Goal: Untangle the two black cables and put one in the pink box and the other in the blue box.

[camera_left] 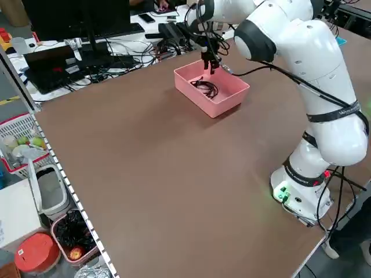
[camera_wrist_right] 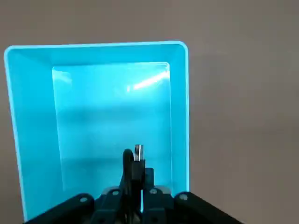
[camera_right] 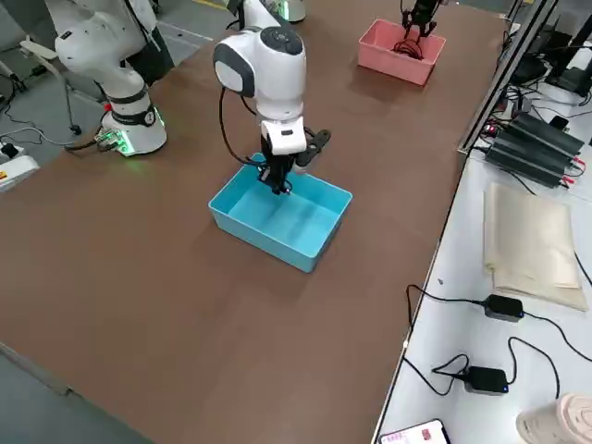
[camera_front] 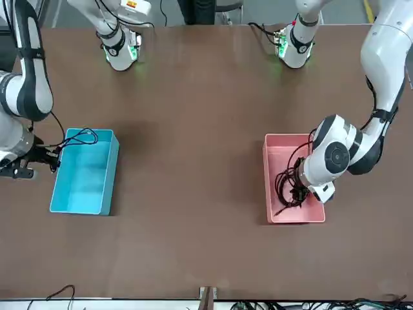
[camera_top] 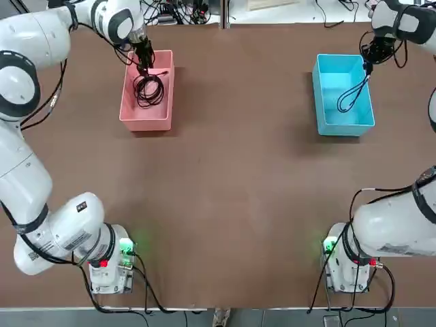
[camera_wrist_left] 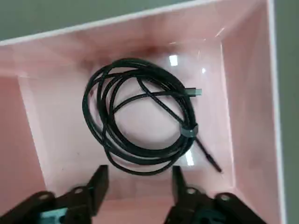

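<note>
Hanging over the pink box: the left pincer (camera_wrist_left: 139,173), fingers wide apart, holding nothing.
Coiled cable (camera_wrist_left: 135,151): below the left pincer, on the box floor; black, fine-textured cord in round, overlapping turns, with a grey band, one pale metal plug tip and one thin dark end.
Pink box (camera_wrist_left: 252,93): under the left pincer; smooth, glossy plastic, rectangular, open-topped, with straight sloping walls.
Right pincer (camera_wrist_right: 139,170): over the blue box, narrow, closed on the looped cable.
Looped cable (camera_front: 84,137): in the right pincer, its slim black loops spreading out over the blue box; a shiny metal plug sticks out past the fingertips.
Blue box (camera_wrist_right: 112,98): below the right pincer; shiny light-blue plastic, rectangular with rounded corners.
Bench (camera_top: 225,170): brown, flat and matte, beneath both pincers and both boxes.
Room: past the bench edge, beyond the pincers, a white tabletop (camera_right: 462,324) with a folded beige cloth (camera_right: 532,245), blocky black adapters (camera_right: 502,308) and tangled wires (camera_left: 136,58); a dark monitor (camera_left: 75,20) stands there too.
</note>
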